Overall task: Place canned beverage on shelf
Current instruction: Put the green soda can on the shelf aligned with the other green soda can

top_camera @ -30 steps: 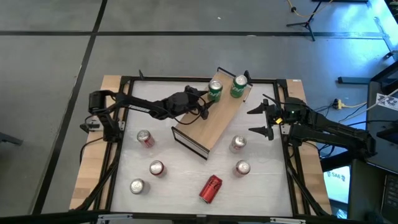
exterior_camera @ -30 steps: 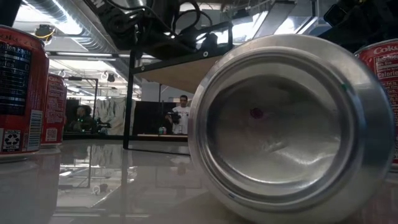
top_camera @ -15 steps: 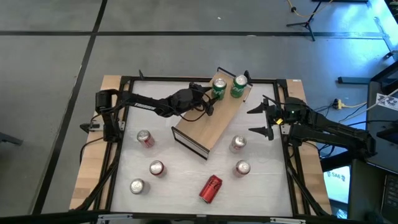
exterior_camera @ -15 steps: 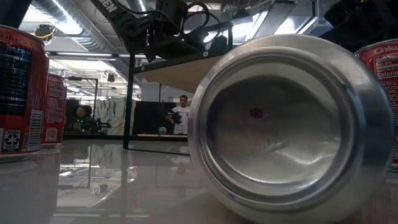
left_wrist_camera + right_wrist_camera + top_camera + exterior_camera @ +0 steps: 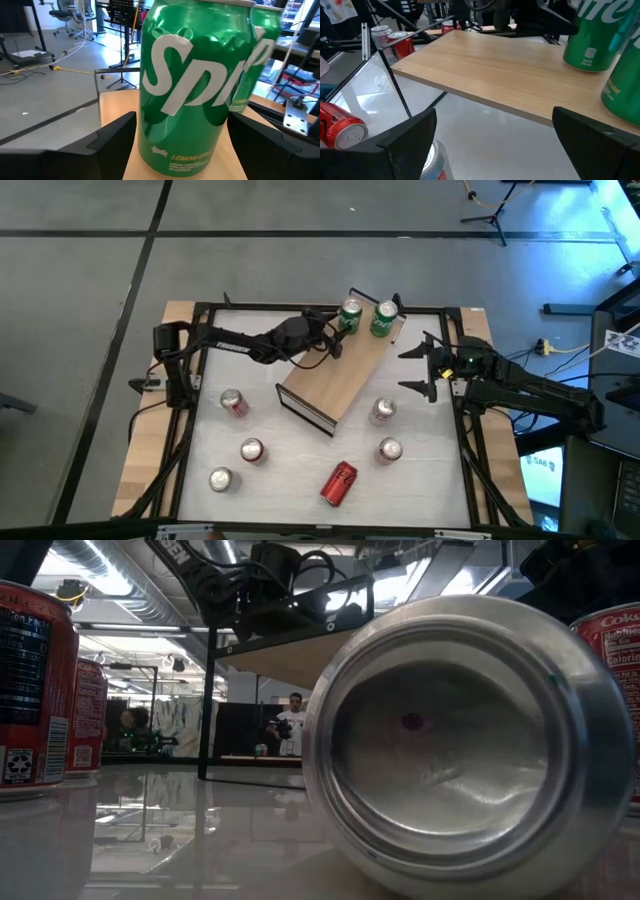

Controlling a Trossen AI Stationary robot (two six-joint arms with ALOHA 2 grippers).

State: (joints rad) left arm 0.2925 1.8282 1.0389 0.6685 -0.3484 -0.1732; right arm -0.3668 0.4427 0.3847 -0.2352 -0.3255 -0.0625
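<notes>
Left gripper (image 5: 335, 330) over the shelf (image 5: 340, 375) far end, fingers pinching — apparently — a green can (image 5: 187, 90) standing on the board beside a second green can (image 5: 384, 319). Right gripper (image 5: 420, 367) just beside the shelf's right edge — fingers spread, empty.

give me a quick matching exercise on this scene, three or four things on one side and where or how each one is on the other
Things:
1. two green Sprite cans
2. red can near the front edge
3. left hand
4. right hand

States:
a. lying on its side on the table
b. open, empty, beside the shelf
c. upright on the far end of the shelf
d. around one green can

Pairs: 1-c, 2-a, 3-d, 4-b
</notes>
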